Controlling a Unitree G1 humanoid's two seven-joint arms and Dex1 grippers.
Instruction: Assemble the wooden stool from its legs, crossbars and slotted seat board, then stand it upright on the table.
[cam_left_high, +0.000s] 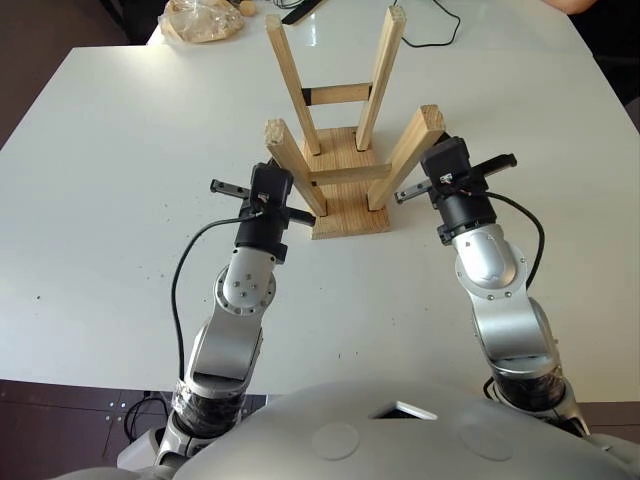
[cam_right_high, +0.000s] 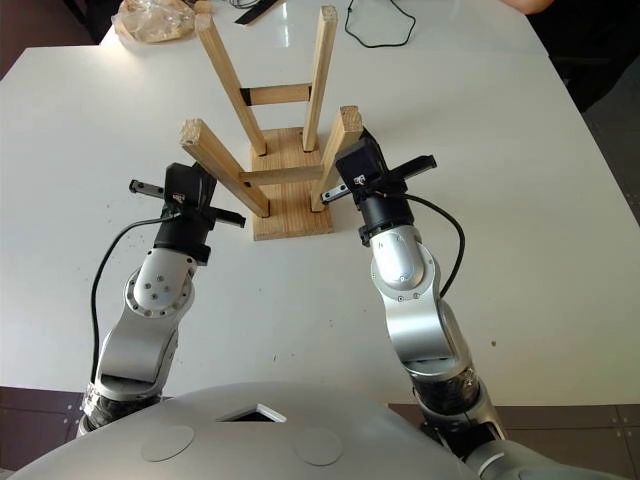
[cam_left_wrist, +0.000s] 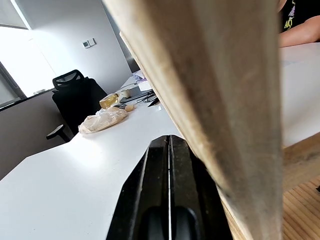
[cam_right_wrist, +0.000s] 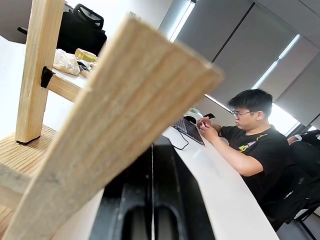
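stool (cam_left_high: 345, 173): inverted mid-table (cam_left_high: 120, 150), seat board (cam_left_high: 350, 218) down, legs' long axes rising. near legs lie between the claws, equally close. left gripper (cam_left_high: 260, 200), right gripper (cam_left_high: 455, 178): both spread wide, holding nothing.

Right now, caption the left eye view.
Upturned wooden stool on white table, left fingers and right fingers open beside it.

The seat board (cam_left_high: 350, 215) lies flat on the table (cam_left_high: 120, 150), ahead of and between the left claw (cam_left_high: 262, 200) and the right claw (cam_left_high: 456, 178). The near-left leg (cam_left_high: 290, 160) rises just ahead of the left claw. The near-right leg (cam_left_high: 408, 150) rises just inward of the right claw, with a near crossbar (cam_left_high: 345, 174) joining the two. The far legs (cam_left_high: 293, 85) and a far crossbar (cam_left_high: 340, 95) stand beyond both claws. A plastic bag (cam_left_high: 203, 20) sits well ahead of the left claw, at the table's far edge.
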